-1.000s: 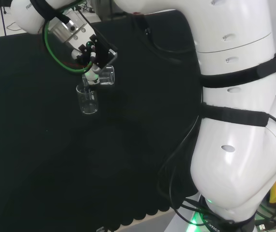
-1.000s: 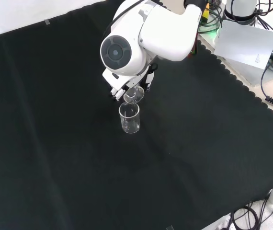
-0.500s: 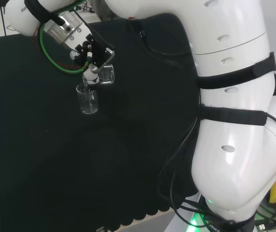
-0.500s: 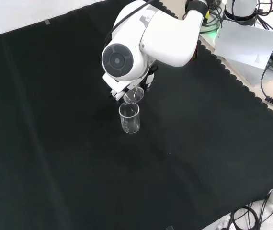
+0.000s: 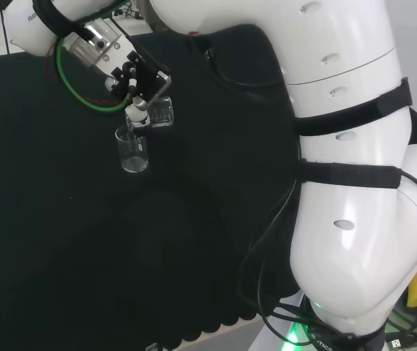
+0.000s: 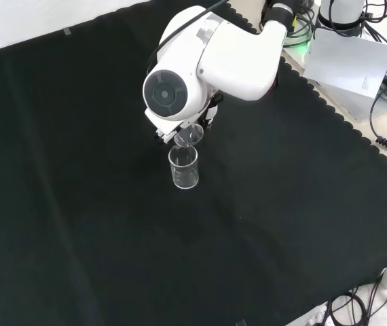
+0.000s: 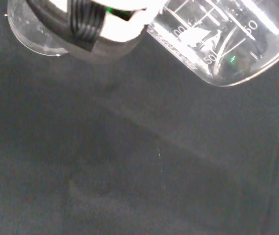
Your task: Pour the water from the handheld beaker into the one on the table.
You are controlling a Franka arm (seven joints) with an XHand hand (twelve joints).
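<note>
You had the robot hand (image 5: pixel 141 82) grasping a small clear glass beaker (image 5: pixel 160 113), black-and-white fingers curled round its smooth cylindrical wall, and it was tipped over on its side with its lip just above the open mouth of the second clear beaker (image 5: pixel 132 151), which stood upright on the matte black cloth of the surface (image 5: pixel 84 241). In the front view the big white arm link (image 6: pixel 210 58) with its round grey cap hid most of the robot hand, and the glass was too transparent to make out any water.
</note>
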